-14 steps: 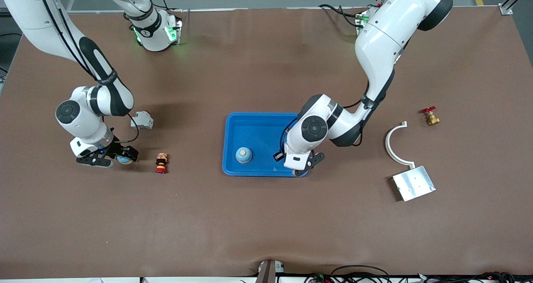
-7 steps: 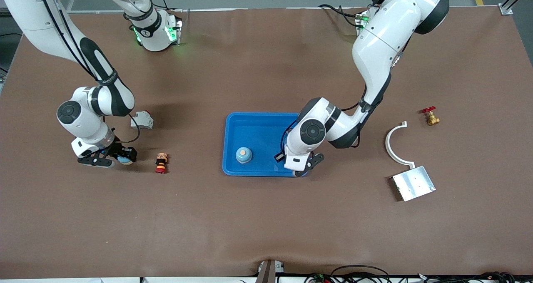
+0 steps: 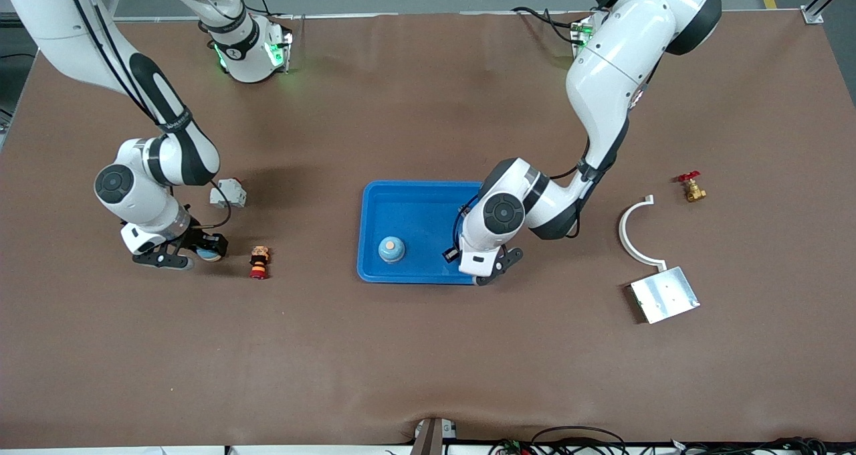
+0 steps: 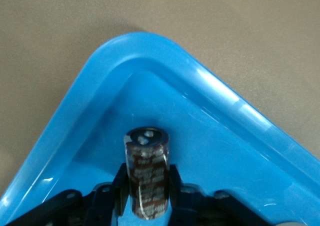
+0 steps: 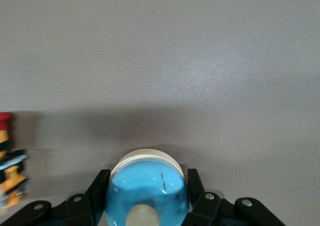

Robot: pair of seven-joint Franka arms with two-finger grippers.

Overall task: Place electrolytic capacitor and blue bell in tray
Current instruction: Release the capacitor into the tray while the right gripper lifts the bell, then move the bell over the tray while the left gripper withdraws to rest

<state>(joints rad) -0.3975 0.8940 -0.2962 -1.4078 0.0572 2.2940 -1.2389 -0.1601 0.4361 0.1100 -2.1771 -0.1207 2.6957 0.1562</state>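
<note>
The blue tray lies mid-table. My left gripper hangs low over the tray's corner nearest the front camera, at the left arm's end. It is shut on the dark brown electrolytic capacitor, whose metal-capped end points into that tray corner past the gripper. My right gripper is low at the table toward the right arm's end, shut on the blue bell. Black fingers press both sides of the bell's dome. A second blue dome with an orange top sits in the tray.
A red, orange and black push-button stands beside the right gripper, toward the tray. A grey-white block lies farther from the front camera. A white curved bracket, a metal plate and a red-handled brass valve lie at the left arm's end.
The right gripper's fingers closed onto the blue bell and the hand shifted slightly toward the push-button. The left hand sank a little over the tray corner with the capacitor.
</note>
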